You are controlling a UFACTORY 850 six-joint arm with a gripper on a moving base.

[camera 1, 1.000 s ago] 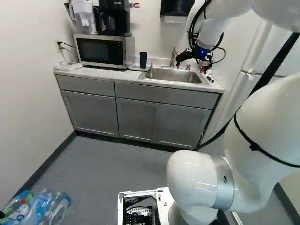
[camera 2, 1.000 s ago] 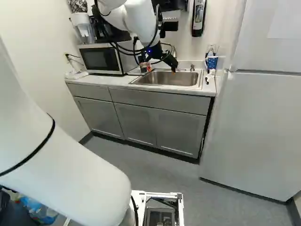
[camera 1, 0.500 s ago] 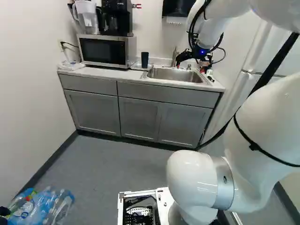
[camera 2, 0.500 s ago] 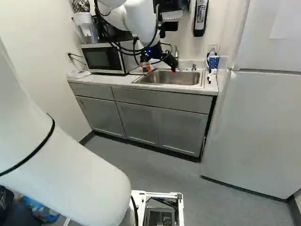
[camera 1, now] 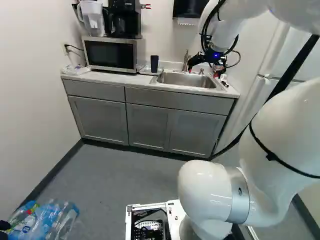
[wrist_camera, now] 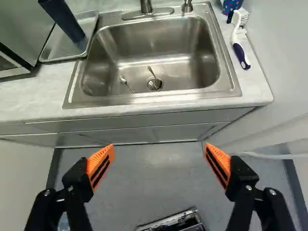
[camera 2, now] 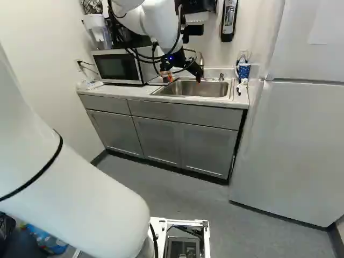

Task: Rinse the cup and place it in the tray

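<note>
Two orange pads (wrist_camera: 99, 166) stand wide apart, so my pincer (wrist_camera: 159, 146) has nothing. Dark cup (wrist_camera: 65, 21) stands in the tray (wrist_camera: 54, 48), ahead & left of pincer. Base (camera 1: 172, 212) has moved a bit in 1 sec; cup stays put, so I'm prob almost done.

One tall dark-blue cup (wrist_camera: 64, 21), one spotted blue cup (wrist_camera: 231, 5), one shallow rectangular tray (wrist_camera: 54, 45), one stainless-steel sink (wrist_camera: 159, 30), two small metal spoons (wrist_camera: 123, 81), one silver microwave (camera 1: 111, 54), one white fridge (camera 2: 290, 145)
</note>
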